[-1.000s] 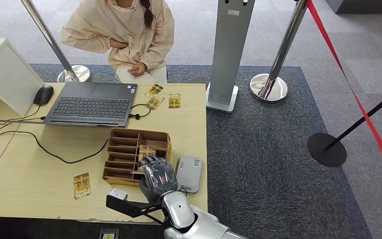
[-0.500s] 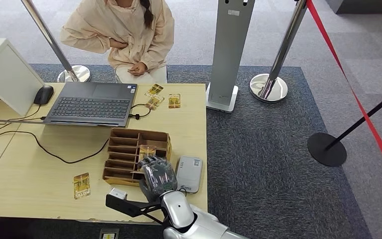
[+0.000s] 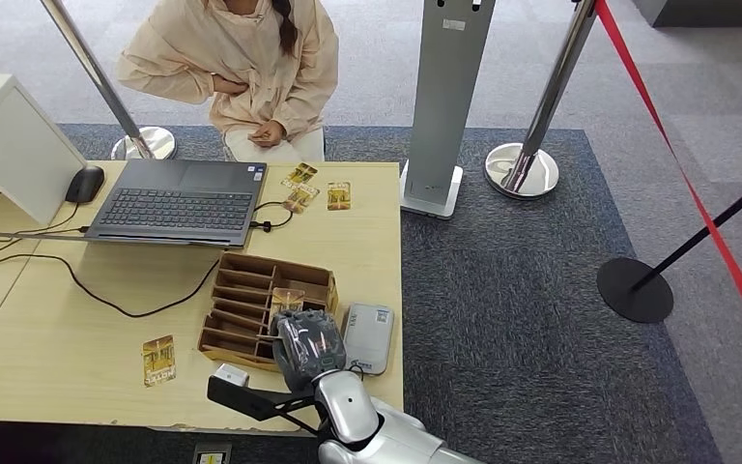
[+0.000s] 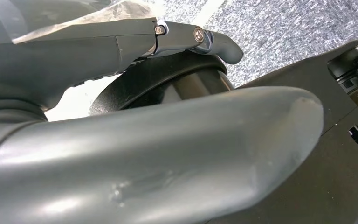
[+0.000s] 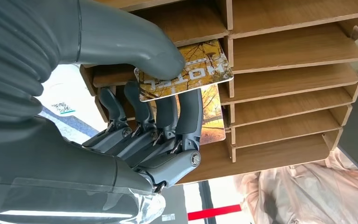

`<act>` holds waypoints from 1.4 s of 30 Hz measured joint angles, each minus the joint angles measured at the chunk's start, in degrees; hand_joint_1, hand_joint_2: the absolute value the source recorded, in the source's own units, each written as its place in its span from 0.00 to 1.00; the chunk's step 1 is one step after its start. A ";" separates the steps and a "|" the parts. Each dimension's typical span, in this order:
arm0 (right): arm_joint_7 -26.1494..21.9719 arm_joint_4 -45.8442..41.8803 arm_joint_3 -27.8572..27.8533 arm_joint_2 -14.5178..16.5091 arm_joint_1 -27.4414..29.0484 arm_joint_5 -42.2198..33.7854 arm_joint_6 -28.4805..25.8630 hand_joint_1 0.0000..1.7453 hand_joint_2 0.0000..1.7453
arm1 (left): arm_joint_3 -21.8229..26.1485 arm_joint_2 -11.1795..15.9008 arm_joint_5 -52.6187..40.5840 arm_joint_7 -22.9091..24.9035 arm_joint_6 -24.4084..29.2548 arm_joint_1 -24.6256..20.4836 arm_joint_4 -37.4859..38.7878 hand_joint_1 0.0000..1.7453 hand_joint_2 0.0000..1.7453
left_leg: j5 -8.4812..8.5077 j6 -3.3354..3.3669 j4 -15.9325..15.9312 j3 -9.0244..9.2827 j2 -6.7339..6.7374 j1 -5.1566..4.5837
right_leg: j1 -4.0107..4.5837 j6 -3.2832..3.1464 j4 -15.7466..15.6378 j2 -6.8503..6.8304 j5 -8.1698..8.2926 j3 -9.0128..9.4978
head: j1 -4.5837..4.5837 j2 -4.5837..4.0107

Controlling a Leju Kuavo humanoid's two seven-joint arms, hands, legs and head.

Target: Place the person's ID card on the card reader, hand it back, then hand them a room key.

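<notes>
right hand (image 5: pixel 135 116) over the wooden slotted organizer (image 3: pixel 251 307), thumb above and fingers (image 5: pixel 186 116) below pinching a glossy flat room key card (image 5: pixel 186 74); the card's long axis runs out of its slot toward the wrist. person (image 3: pixel 242 68) at twelve o'clock; grey card reader (image 3: pixel 367 338) just at three o'clock. left hand (image 4: pixel 168 154): grip cannot be told.

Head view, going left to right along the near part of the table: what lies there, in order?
Loose card → right hand at the wooden card rack → grey card reader → table edge, then carpet.
</notes>
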 joint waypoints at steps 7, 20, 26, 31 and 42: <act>-0.57 0.68 0.00 0.10 0.00 0.00 -0.93 0.80 1.00 | 0.00 0.00 0.13 -0.47 -0.05 0.06 0.11 0.00 0.00 | 0.00 0.00 0.00 0.01 0.00 0.00 | 0.00 0.00 0.00 0.00 0.00 0.01 | 0.01 0.00; 0.00 -2.73 -0.03 -0.14 -0.06 4.97 -2.91 0.78 1.00 | 0.00 0.04 0.27 -0.48 0.03 0.12 0.14 0.00 0.00 | 0.00 0.00 0.00 0.00 0.01 0.00 | 0.00 0.00 0.00 0.00 0.00 0.00 | 0.01 0.00; 1.30 -9.06 -0.08 -1.10 -0.04 9.32 -2.01 0.73 1.00 | 0.00 0.09 0.38 -0.51 0.10 0.16 0.14 0.00 0.00 | 0.00 0.00 0.00 0.00 0.01 0.00 | 0.00 0.00 0.00 0.01 0.00 0.00 | 0.00 0.00; 1.56 -16.08 -0.11 -2.40 0.12 13.25 -1.19 0.67 1.00 | -0.01 0.09 0.59 -0.46 0.19 0.17 0.14 0.00 0.00 | 0.00 0.00 0.00 0.00 0.01 0.00 | 0.00 0.00 0.00 0.01 0.00 0.00 | -0.01 -0.01; 2.74 -32.93 -0.55 -5.93 1.19 21.93 -0.67 0.62 1.00 | 0.00 0.09 1.14 0.09 0.74 0.25 0.14 0.00 0.00 | -0.01 0.01 0.00 0.00 0.02 0.00 | 0.00 0.00 0.00 0.01 0.00 0.00 | -0.01 -0.01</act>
